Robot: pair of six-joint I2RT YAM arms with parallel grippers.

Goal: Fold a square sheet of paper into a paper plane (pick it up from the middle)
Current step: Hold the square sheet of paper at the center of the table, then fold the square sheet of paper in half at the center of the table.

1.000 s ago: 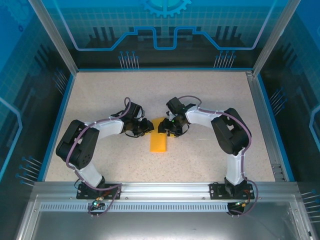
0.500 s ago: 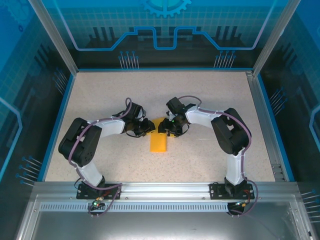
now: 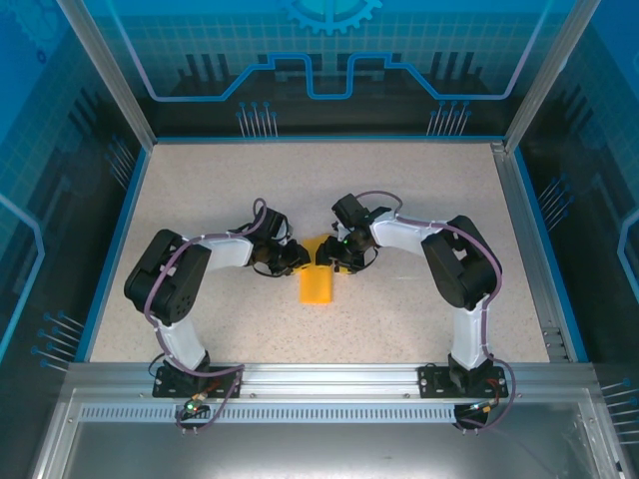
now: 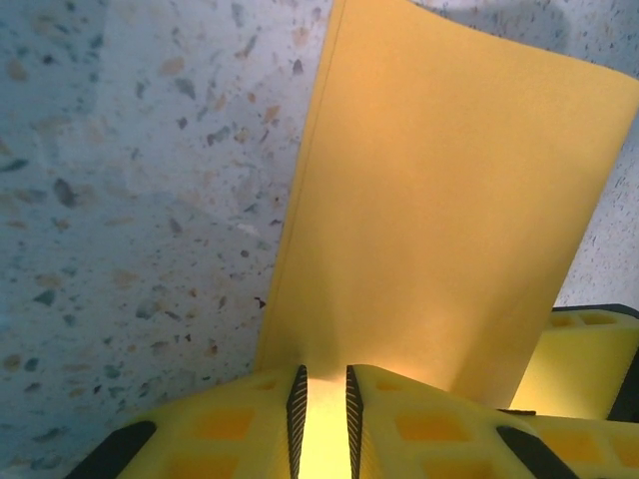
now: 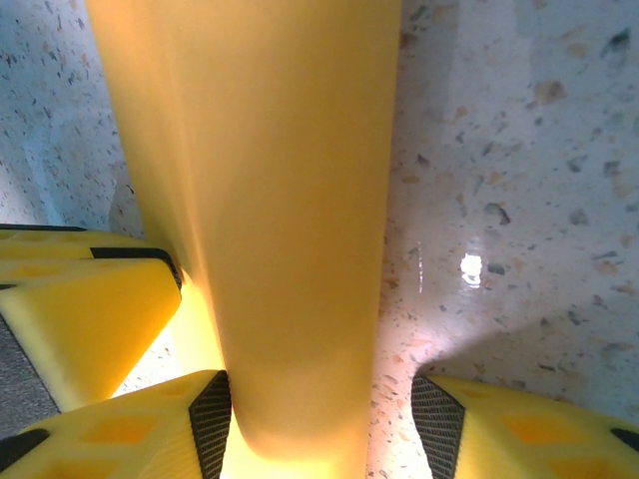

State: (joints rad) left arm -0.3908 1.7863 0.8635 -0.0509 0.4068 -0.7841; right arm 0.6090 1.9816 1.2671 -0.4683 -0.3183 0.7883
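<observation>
Where the arms meet, top view: middle of the table; left gripper reaches in from the left, right gripper from the right, tips near each other.
Paper, top view: square sheet of paper folded to a narrow orange-yellow strip, long side running near-far; far end between the two grippers, near end free on the table.
Jaws, left wrist view: left gripper nearly together, not yet pinching the paper; sliver of orange in the slit.
Paper, left wrist view: broad bowed panel, speckled table beside it.
Extra, left wrist view: second yellow finger just beside the paper; contact unclear.
Jaws, right wrist view: right gripper apart, straddling the paper; one pad at the paper's edge, bare table between paper and the other pad.
Paper, right wrist view: rounded fold running between the fingers.
</observation>
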